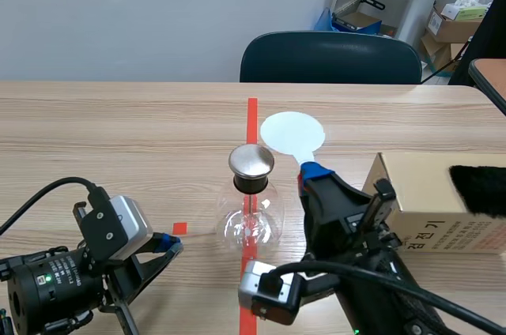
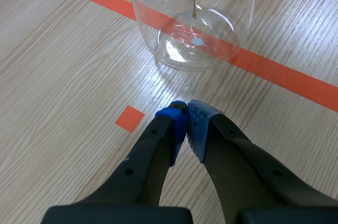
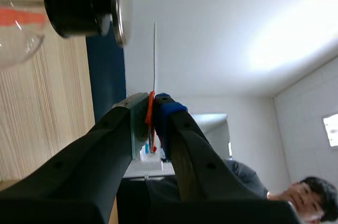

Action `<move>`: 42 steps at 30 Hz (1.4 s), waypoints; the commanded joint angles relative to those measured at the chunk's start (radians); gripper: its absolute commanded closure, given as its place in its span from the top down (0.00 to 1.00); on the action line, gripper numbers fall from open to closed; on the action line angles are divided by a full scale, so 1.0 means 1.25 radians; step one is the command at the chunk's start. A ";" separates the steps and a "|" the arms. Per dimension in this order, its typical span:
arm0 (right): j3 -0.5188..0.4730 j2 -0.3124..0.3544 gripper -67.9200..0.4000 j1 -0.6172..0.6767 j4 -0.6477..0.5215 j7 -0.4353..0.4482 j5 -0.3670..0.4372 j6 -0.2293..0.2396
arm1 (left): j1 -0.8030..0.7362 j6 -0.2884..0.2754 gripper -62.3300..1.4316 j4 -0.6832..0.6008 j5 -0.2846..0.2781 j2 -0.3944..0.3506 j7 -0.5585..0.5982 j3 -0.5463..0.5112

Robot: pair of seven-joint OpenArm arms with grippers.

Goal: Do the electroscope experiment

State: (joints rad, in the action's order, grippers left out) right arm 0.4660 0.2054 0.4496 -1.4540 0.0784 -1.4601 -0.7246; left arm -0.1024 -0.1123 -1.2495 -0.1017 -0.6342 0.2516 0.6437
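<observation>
The cardboard box [image 1: 417,186] at the right of the bench carries dark Korean print on its near face; one large syllable reads "기", the rest is too small. Tiny white lettering on the left arm's black camera [image 1: 47,284] is illegible.

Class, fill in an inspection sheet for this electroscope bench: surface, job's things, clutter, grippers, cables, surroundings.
Surface: wooden table, orange tape marks.
Job's things: glass flask with metal cap on the tape line; white paddle held near the cap, apart from it.
Clutter: cardboard box with black fur on it.
Grippers: left gripper shut on nothing, low by the flask; right gripper shut on the white paddle.
Cables: black cable loops from the left arm; more on the right arm.
Surroundings: dark chair behind the table; boxes by the wall.
</observation>
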 commanded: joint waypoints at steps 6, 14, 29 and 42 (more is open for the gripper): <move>-0.005 0.006 0.02 0.000 -0.015 0.104 -0.001 -0.013 | 0.002 -0.002 0.05 -0.008 -0.005 0.004 0.008 -0.004; -0.005 0.006 0.02 0.000 -0.015 0.151 -0.001 -0.012 | 0.002 -0.002 0.05 -0.008 -0.005 0.004 0.008 -0.004; -0.005 0.006 0.02 0.000 -0.015 0.152 -0.001 -0.012 | 0.002 -0.002 0.05 -0.008 -0.005 0.004 0.008 -0.004; -0.005 0.006 0.02 0.000 -0.015 -0.071 -0.001 -0.006 | 0.002 -0.002 0.05 -0.008 -0.005 0.004 0.004 -0.004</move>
State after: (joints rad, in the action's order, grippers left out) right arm 0.4660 0.2058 0.4500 -1.4540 -0.0002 -1.4601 -0.7189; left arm -0.1024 -0.1123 -1.2495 -0.1017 -0.6342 0.2512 0.6437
